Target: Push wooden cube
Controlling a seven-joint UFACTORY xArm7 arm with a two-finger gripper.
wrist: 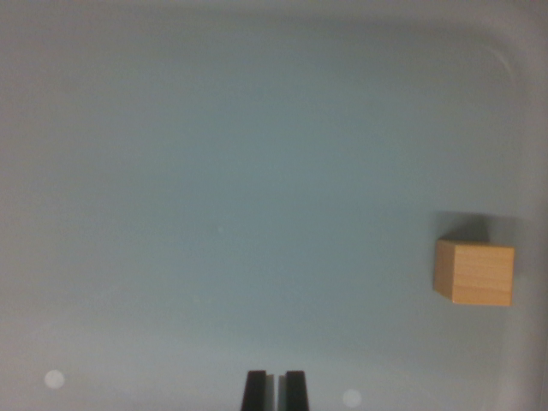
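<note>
cube: wooden cube (474, 272) on pale grey tray floor (214, 171), upright, top and one side face showing, shadow behind it.
cube vs tray: near the raised rim on the wrist view's right; curved corner of rim further up from the cube.
gripper (275, 391): bottom edge of view, well apart from cube, down and toward the wrist view's left of it.
jaws: nearly together, only a thin slit between dark fingertips, holding nothing.
contact: none yet.
risk 1: off-centre hit on cube corner → spin, not slide.
risk 2: push toward the rim side → jam against rim, little room there.
risk 3: fingertips too high → tip or skim over top.
risk 4: too low → scrape on tray floor.
</note>
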